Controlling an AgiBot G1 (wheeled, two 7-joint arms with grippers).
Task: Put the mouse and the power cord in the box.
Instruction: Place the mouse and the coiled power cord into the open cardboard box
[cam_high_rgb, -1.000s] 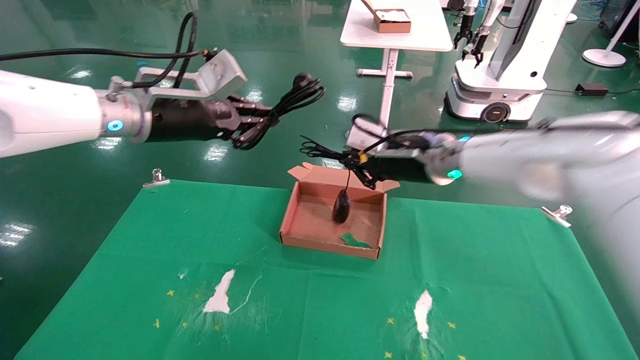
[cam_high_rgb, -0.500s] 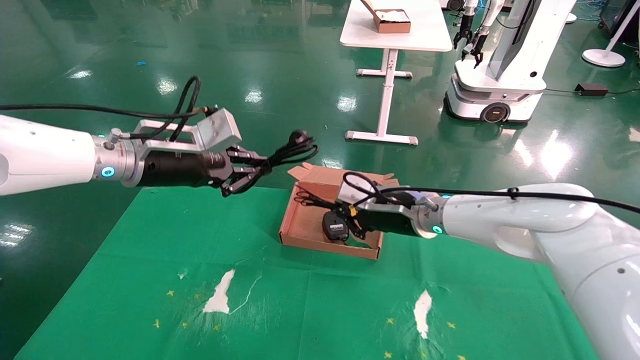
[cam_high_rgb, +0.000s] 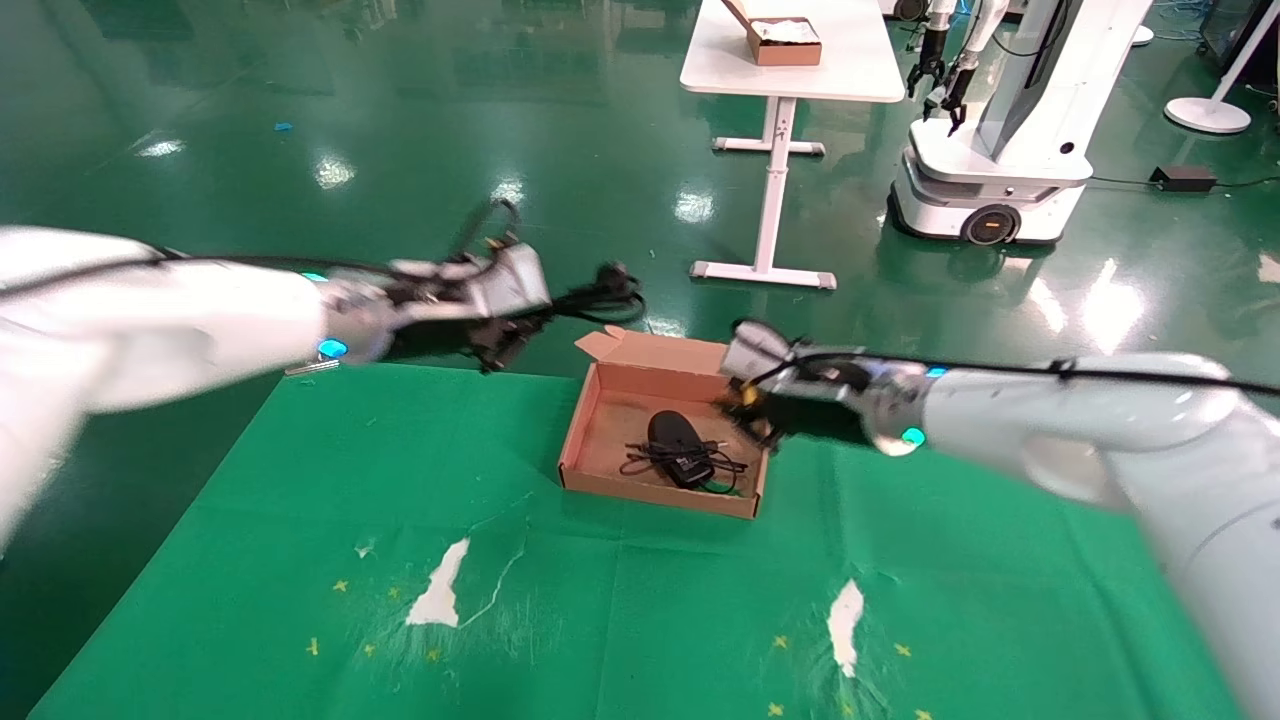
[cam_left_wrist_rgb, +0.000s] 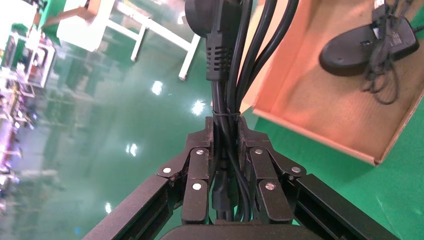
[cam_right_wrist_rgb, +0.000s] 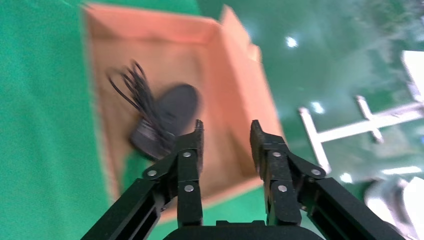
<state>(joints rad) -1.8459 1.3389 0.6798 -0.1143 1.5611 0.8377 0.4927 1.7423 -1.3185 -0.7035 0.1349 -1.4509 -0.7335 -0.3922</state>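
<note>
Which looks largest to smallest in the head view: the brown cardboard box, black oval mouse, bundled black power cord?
1. brown cardboard box
2. bundled black power cord
3. black oval mouse

The table (cam_high_rgb: 300, 560) is covered by a green cloth (cam_high_rgb: 950, 560), held by a metal clip (cam_high_rgb: 305, 367) at its far left corner. The cloth has two white torn patches, one near the front left (cam_high_rgb: 440, 595) and one near the front right (cam_high_rgb: 846, 625), with small yellow marks scattered around both. The box (cam_high_rgb: 585, 440) sits directly on the cloth near the middle of the far edge, its lid flap open toward the far side. Its near wall is closer to the cloth's centre, and its walls stand upright. Around the table lies a glossy green floor (cam_high_rgb: 300, 120).
</note>
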